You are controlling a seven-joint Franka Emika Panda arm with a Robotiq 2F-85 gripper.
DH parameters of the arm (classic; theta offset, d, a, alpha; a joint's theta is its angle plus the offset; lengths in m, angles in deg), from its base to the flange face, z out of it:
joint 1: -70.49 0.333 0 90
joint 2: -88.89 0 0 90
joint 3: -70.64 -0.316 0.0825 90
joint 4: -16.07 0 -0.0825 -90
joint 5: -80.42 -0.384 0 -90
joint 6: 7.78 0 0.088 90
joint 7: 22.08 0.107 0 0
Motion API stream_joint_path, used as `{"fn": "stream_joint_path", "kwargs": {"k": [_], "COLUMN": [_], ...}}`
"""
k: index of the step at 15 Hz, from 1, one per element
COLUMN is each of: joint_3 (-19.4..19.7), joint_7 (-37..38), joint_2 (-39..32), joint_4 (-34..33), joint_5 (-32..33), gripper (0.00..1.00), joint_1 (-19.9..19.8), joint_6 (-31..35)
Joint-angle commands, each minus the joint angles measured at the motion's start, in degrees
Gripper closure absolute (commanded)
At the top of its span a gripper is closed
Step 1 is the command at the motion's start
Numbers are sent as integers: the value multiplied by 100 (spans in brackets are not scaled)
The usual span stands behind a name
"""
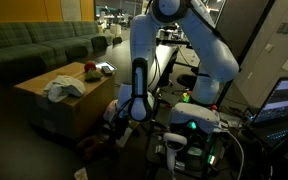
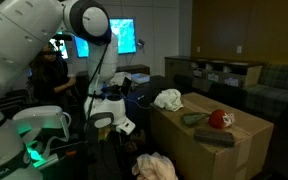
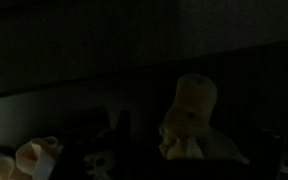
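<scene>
My gripper (image 1: 119, 118) hangs low beside a cardboard box (image 1: 44, 105), near the floor, and seems to hold nothing. In an exterior view the gripper (image 2: 110, 130) sits left of the box (image 2: 199, 150), its jaws apparently open. A pale crumpled cloth (image 2: 156, 166) lies on the floor just below and to its right. The wrist view is very dark. It shows a pale yellowish soft object (image 3: 189, 120) ahead and a light cloth (image 3: 34, 155) at the lower left. My own fingers are only faintly visible there.
On the box top lie a white cloth (image 2: 167, 98), a red ball (image 2: 219, 119), a dark green rag (image 2: 194, 119) and a dark flat object (image 2: 220, 138). A green sofa (image 1: 34, 45) stands behind. Cables and lit equipment (image 1: 189, 125) crowd the arm's base.
</scene>
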Motion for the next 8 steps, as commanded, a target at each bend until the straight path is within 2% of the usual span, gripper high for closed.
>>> {"fn": "stream_joint_path", "kwargs": {"k": [1,8], "joint_3": [184,338], "joint_7": [46,29], "joint_2": [-63,-152], "joint_4": [-89,-193], "joint_5": [110,143], "gripper": [0,0], "joint_1": [70,-64], "joint_6": [212,219]}}
